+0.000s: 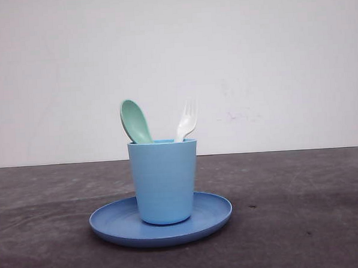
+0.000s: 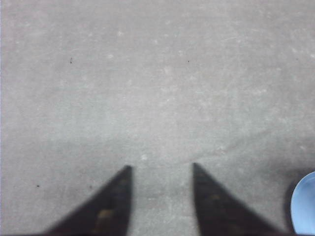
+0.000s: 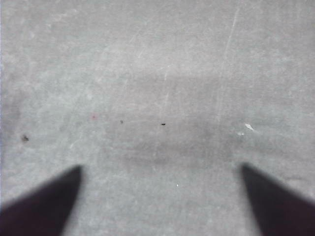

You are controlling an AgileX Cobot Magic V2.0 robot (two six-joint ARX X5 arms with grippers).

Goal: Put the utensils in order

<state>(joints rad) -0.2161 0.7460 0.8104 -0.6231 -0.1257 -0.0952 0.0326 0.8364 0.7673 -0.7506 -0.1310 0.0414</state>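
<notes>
A mint-green spoon (image 1: 135,120) and a white fork (image 1: 187,121) stand upright in the light blue cup (image 1: 164,181), bowl and tines up. The cup stands in the middle of the blue round plate (image 1: 111,224) on the dark table. In the left wrist view my left gripper (image 2: 161,168) is open over bare table, with nothing between its dark fingers; an edge of the blue plate (image 2: 305,204) shows beside it. In the right wrist view my right gripper (image 3: 160,169) is open wide above bare grey table, holding nothing.
The dark grey table (image 1: 303,211) spreads to both sides of the plate, and a plain white wall (image 1: 271,63) rises behind it. Small specks (image 3: 163,124) mark the tabletop under the right gripper.
</notes>
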